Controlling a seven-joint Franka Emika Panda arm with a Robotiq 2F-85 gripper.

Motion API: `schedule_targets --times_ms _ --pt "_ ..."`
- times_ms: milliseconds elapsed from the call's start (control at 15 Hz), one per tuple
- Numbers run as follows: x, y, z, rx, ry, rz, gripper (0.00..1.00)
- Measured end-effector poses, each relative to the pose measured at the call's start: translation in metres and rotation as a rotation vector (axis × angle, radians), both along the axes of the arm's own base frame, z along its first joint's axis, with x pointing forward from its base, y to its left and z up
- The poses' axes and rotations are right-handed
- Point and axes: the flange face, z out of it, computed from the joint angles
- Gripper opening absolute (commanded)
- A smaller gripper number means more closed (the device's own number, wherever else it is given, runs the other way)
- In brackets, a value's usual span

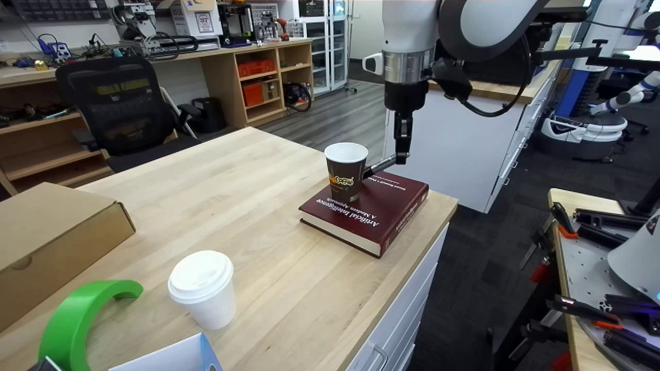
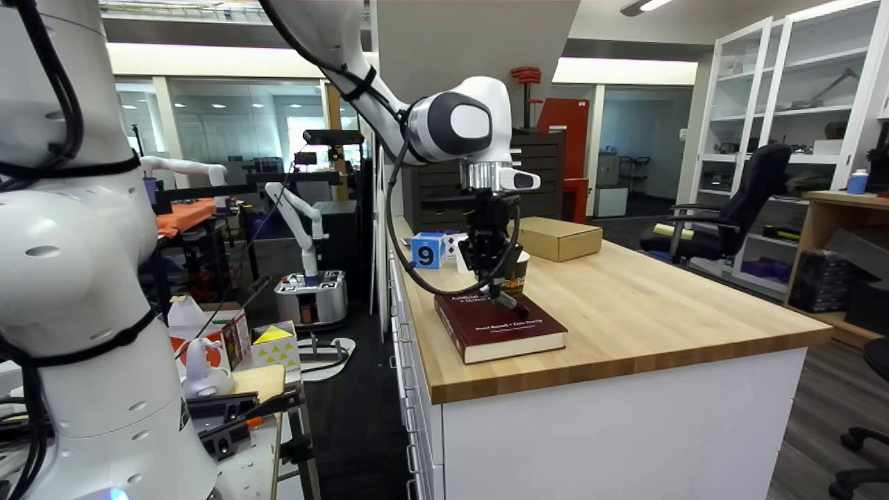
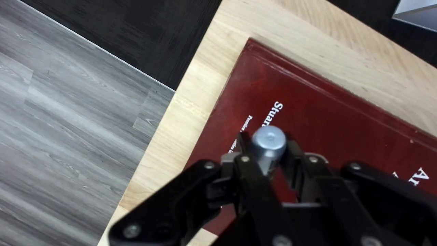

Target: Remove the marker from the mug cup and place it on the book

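The dark brown mug cup (image 1: 346, 178) with a white rim stands upright on the maroon book (image 1: 394, 188). In an exterior view the cup (image 2: 516, 278) is partly hidden behind my gripper; the book (image 2: 500, 333) lies near the table's corner. My gripper (image 1: 401, 157) is shut on the marker (image 1: 382, 164), near its end. The marker is tilted, outside the cup, over the book. Its lower end is close to the cup's side; I cannot tell whether it touches cup or book. In the wrist view the marker's grey end (image 3: 269, 138) sits between the fingertips; the cup is out of view.
A white lidded cup (image 1: 203, 288), a green arch (image 1: 77, 319) and a brown cardboard box (image 1: 56, 242) stand on the wooden table (image 1: 268, 268). A blue number box (image 2: 428, 250) stands behind the gripper. The book lies close to the table edge.
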Motion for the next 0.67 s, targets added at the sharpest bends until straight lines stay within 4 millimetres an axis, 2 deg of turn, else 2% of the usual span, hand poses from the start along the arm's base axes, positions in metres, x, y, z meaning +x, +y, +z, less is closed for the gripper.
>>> schedule_targets --times_ms 467,533,600,667 --pt "-0.008 -0.001 -0.023 -0.005 0.048 -0.001 0.09" --pt "-0.008 -0.001 -0.026 -0.005 0.055 0.0 0.21" --pt "-0.009 -0.001 -0.029 -0.005 0.062 0.0 0.49" --pt "-0.009 -0.001 -0.032 -0.004 0.067 0.0 0.5"
